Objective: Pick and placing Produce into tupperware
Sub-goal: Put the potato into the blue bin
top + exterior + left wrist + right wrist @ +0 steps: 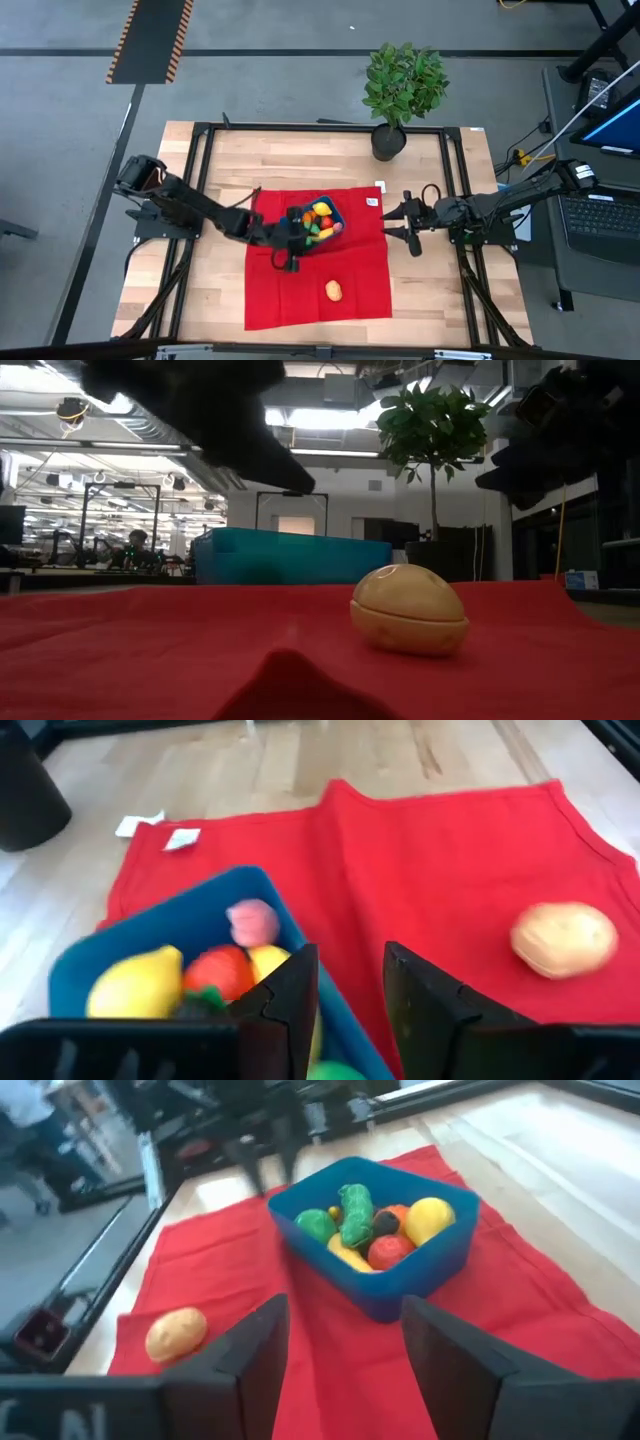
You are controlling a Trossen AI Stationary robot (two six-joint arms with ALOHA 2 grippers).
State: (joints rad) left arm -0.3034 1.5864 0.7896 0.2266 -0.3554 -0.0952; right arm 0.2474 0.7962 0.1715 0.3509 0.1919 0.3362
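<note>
The blue tupperware sits on a red cloth and holds several toy produce pieces: a yellow one, a red one, a green one. A tan, potato-like piece lies alone on the cloth toward the table's near edge, also in the low view. My left gripper is open with a narrow gap at the tupperware's left-near corner, one finger over the inside and one over the cloth. My right gripper is open and waits right of the cloth.
A potted plant stands at the table's far edge. A small white tag lies by the cloth's far right corner. A dark metal frame runs along the table's sides. Bare cloth lies around the tan piece.
</note>
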